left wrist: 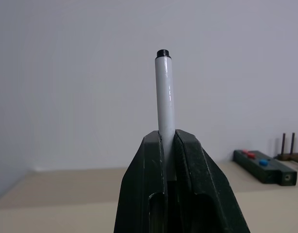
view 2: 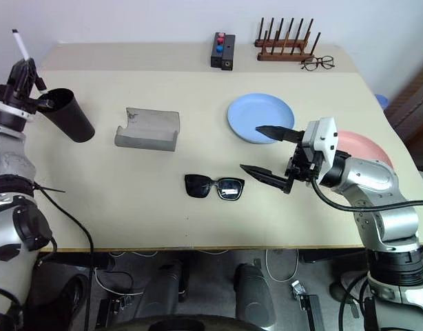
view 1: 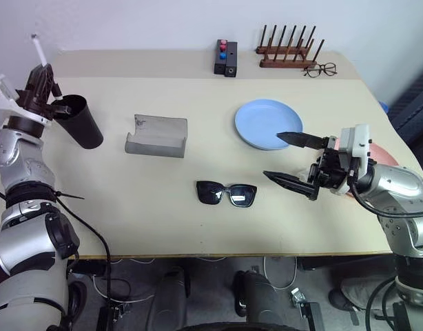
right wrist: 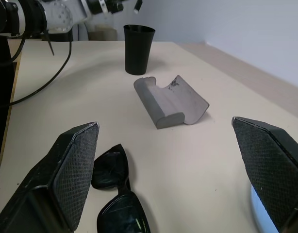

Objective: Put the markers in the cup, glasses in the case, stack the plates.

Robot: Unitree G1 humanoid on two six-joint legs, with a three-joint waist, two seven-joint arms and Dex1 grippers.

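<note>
meanwhile, at the far left edge of the beige surface (view 1: 163, 221), the left tool (view 1: 40, 74) is clamped tight on the white marker (view 1: 37, 49), which sticks up out of the pinched fingers with its dark end topmost, as the left wrist view shows plainly. the tool hangs in the air right beside the rim of the black cup (view 1: 84, 123), which stands on the surface near that edge; the marker's lower end is already over the mouth but not inside it. the step in hand looks to be the first of the three: getting the marker into the cup.

the right tool (view 1: 293, 158) waits with its fingers spread wide, holding nothing, hovering just right of the black sunglasses (view 1: 226, 193), which lie flat toward the near edge. the grey case (view 1: 156, 136) lies with its flap open between cup and blue plate (view 1: 268, 123); the pink plate (view 2: 363, 146) sits to the right, partly hidden behind the right arm and apart from the blue one. at the far edge stand a black block with red and blue knobs (view 1: 225, 58), a wooden rack (view 1: 289, 49) and clear spectacles (view 1: 320, 69).

by this reading, the next move calls for tipping the marker so one end points down inside the rim, then letting go. a drop off centre might strike the rim or tip the tall cup. glasses and plates remain untouched.
</note>
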